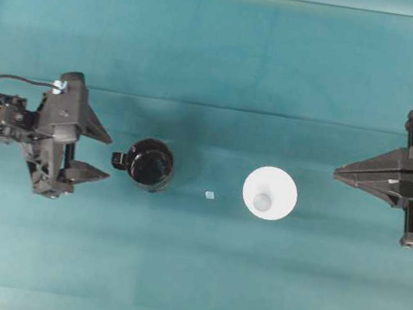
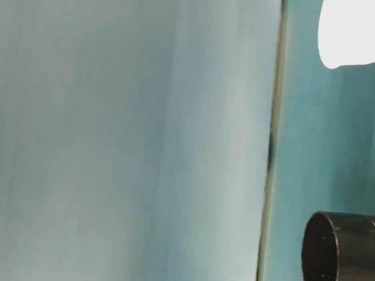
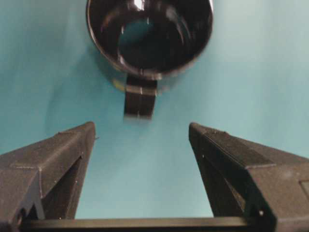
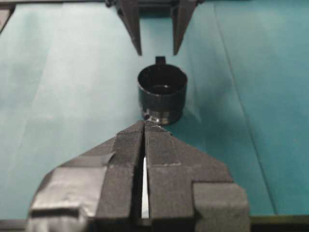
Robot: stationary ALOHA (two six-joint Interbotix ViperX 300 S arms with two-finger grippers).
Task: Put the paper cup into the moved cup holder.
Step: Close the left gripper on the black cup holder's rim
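cup [image 1: 269, 194] upright, between holder [image 1: 149, 165] and right claw [image 1: 339, 174]; nearer the right. right claw shut, empty. left claw [image 1: 105, 157] wide open, empty, beside holder's handle.

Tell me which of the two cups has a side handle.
The black cup holder; its small handle points toward the left gripper. The white paper cup has none.

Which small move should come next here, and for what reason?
Probably the open left tool should move forward and grip the cup holder's handle: the cup stands untouched on the cloth, apart from the cup holder, and the left tool is open and empty by its handle.
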